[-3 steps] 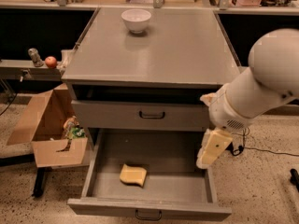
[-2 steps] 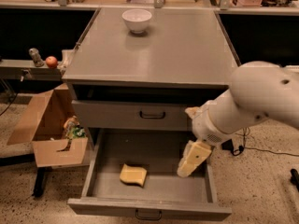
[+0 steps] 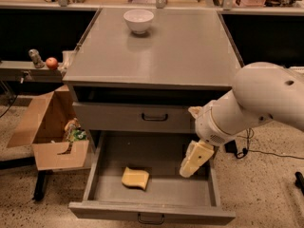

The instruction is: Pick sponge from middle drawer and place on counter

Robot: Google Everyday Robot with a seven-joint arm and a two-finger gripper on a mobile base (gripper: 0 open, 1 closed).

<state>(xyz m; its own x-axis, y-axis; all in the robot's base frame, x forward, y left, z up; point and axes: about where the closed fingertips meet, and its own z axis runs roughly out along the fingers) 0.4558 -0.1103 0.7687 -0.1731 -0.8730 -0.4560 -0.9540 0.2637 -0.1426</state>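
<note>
The gripper is hanging over the right side of the open middle drawer (whether wide or narrow, I cannot tell) while the sponge is lying on the drawer floor to its left, slightly nearer the front, its long axis running roughly left to right.

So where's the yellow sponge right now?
The sponge lies in the open middle drawer, left of centre; the gripper hangs to its right, not touching.
</note>
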